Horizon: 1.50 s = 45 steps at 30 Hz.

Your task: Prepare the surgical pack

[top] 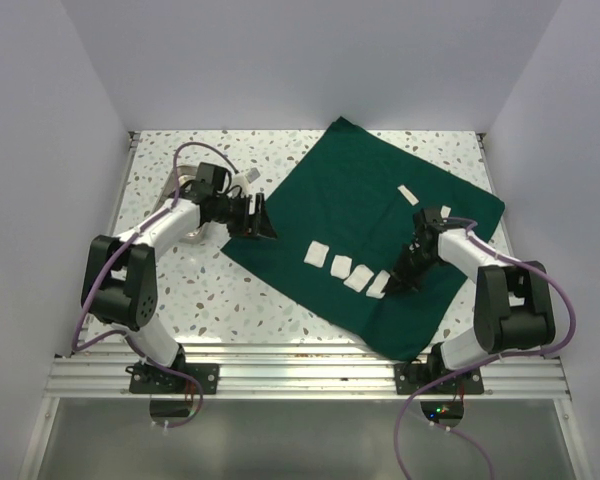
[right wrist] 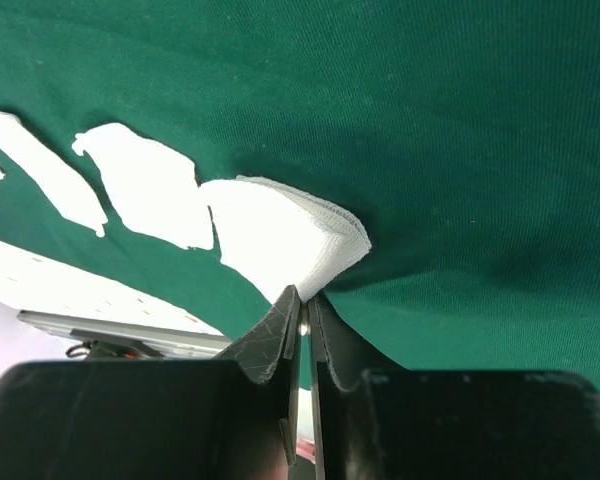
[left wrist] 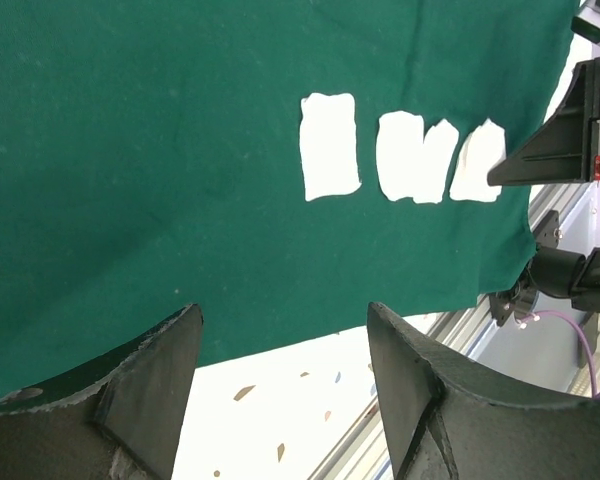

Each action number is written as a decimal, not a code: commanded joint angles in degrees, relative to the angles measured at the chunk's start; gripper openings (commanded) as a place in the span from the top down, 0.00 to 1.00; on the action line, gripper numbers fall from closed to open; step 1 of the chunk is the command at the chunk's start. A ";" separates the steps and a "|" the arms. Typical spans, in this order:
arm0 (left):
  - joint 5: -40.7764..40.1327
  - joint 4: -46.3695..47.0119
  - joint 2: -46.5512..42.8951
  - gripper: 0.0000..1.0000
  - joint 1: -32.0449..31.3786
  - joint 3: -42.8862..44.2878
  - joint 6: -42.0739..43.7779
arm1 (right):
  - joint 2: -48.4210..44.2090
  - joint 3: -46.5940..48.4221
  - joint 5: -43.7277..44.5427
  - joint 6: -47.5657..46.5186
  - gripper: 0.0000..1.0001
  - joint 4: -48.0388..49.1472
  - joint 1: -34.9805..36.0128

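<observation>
The surgical pack is a dark green drape [top: 380,195] spread flat as a wide sheet over the right half of the table. Several white gauze squares [top: 341,266] lie in a row near its front edge. My right gripper [top: 400,282] is down at the right end of that row. In the right wrist view its jaws [right wrist: 303,293] are pinched on the edge of the end gauze square [right wrist: 280,235], which lifts slightly toward them. My left gripper [top: 260,225] hovers open at the drape's left edge, with only drape [left wrist: 180,150] and bare table between its fingers [left wrist: 410,370].
Another gauze piece [top: 407,194] lies farther back on the drape, and one more [top: 445,211] beside the right arm. The speckled tabletop [top: 210,290] shows left of the drape. An aluminium rail [top: 310,375] runs along the near edge. White walls enclose the table.
</observation>
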 commanded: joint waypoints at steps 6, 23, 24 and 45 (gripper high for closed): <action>2.11 2.93 -3.65 0.29 0.31 -1.53 -1.32 | 0.99 0.99 0.92 -1.78 0.84 0.44 0.17; 6.05 4.24 -2.77 0.28 0.31 -2.05 -1.84 | -2.86 5.27 -0.92 -5.72 1.00 -3.33 0.52; 8.15 6.85 -3.21 0.28 0.31 -2.75 -4.37 | -3.48 6.34 -3.97 -6.95 1.00 -3.42 0.79; 12.92 64.18 -18.33 0.09 -12.60 -27.01 -47.55 | -10.69 24.63 -32.39 -3.11 1.00 9.40 17.04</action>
